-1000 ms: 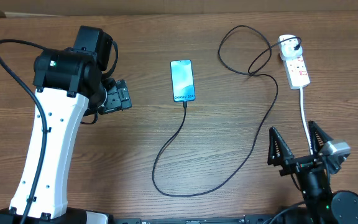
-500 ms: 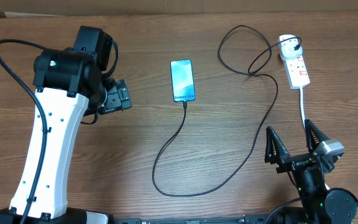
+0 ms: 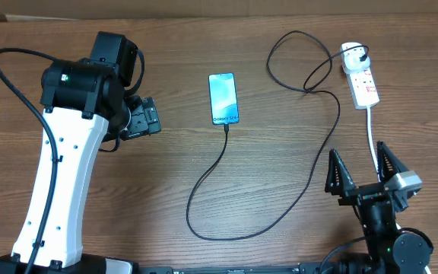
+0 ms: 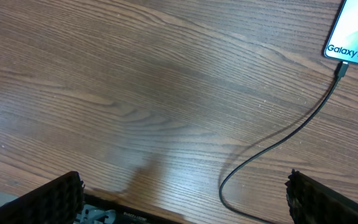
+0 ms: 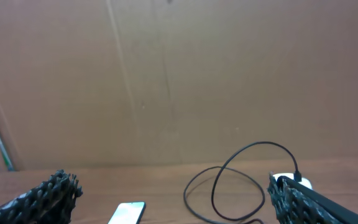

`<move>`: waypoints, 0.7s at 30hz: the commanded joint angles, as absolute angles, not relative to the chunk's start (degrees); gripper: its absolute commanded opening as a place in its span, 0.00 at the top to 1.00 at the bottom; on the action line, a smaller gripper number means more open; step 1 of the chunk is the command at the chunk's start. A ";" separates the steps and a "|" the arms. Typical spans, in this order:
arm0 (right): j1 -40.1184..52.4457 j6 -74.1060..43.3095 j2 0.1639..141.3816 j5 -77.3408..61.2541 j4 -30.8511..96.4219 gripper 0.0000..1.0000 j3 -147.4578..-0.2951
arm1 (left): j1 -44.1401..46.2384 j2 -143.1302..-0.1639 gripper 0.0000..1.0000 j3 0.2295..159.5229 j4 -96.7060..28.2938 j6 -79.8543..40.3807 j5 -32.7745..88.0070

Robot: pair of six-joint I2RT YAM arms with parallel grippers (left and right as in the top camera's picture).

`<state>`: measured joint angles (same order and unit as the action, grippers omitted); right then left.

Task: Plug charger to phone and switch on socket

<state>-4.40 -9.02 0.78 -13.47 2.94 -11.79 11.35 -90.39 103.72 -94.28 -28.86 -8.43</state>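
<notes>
Here, the right gripper (image 3: 358, 156) stands spread and empty at the near edge of the table (image 3: 280, 152). The left gripper (image 4: 184, 186), likewise spread and empty, hovers to the left of the phone (image 3: 223, 98), which lies flat at mid-table with its screen lit light blue. The charger (image 4: 284, 137), a thin black cable, appears to meet the phone's lower edge with its connector tip (image 4: 340, 70). It sweeps toward the near edge, then runs right and loops to its plug at the far end of the socket (image 3: 363, 85), a white power strip with red switch marks. The cable is probably light and limp, best gripped at the stiff tip rather than mid-run. The strip, rigid but light, may slide when its switch is pressed.
</notes>
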 commanded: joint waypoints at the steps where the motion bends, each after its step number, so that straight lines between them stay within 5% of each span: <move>1: -4.12 -9.15 0.16 -12.27 0.36 0.00 -9.85 | 11.27 -90.74 0.00 103.55 -94.21 -30.04 -8.99; 21: -4.12 -10.85 0.16 -3.86 -7.73 0.00 -5.91 | 11.27 -90.74 0.00 103.55 -94.21 -30.04 -8.99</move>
<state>-4.40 -10.48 0.78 -5.43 -6.57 -7.38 11.35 -90.39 103.72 -94.28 -28.84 -8.43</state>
